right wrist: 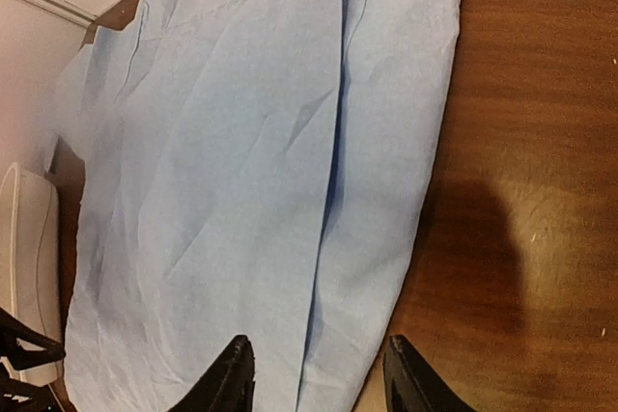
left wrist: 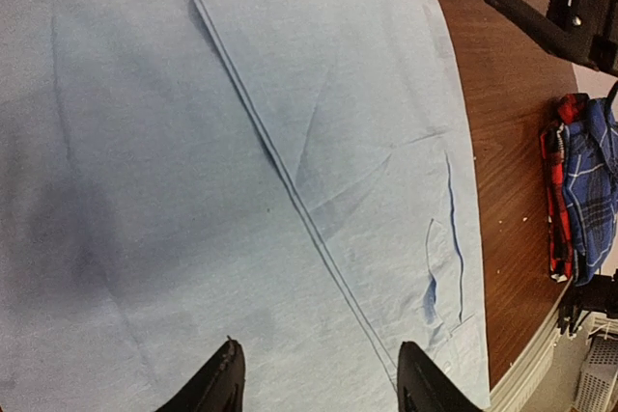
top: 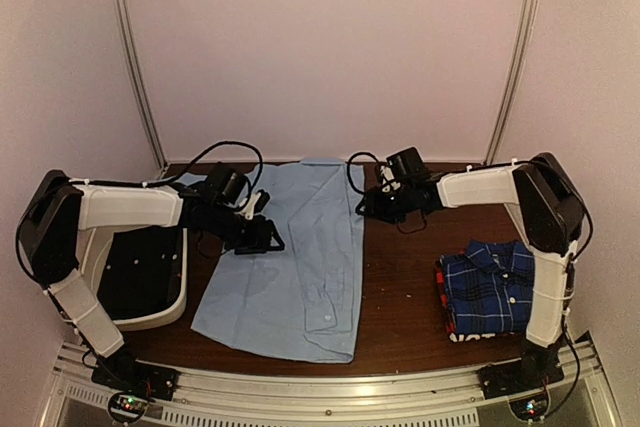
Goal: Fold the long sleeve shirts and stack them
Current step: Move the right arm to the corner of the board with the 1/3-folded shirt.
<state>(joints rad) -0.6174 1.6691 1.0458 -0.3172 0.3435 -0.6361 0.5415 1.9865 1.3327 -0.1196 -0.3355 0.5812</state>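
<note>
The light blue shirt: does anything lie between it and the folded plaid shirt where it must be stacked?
Nothing visible does. Only bare table separates the light blue shirt from the plaid shirt at the right.

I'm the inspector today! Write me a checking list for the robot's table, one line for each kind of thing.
Surface: brown wooden table, bare between the shirts.
Job's things: light blue shirt flat in the middle, one side folded over; plaid shirt folded at the right, on a red and black shirt.
Clutter: white bin at the left.
Grippers: left gripper and right gripper both open, empty, over the light blue shirt.
Cables: black cables looping above the wrists.
Surroundings: pale walls, metal poles.
</note>
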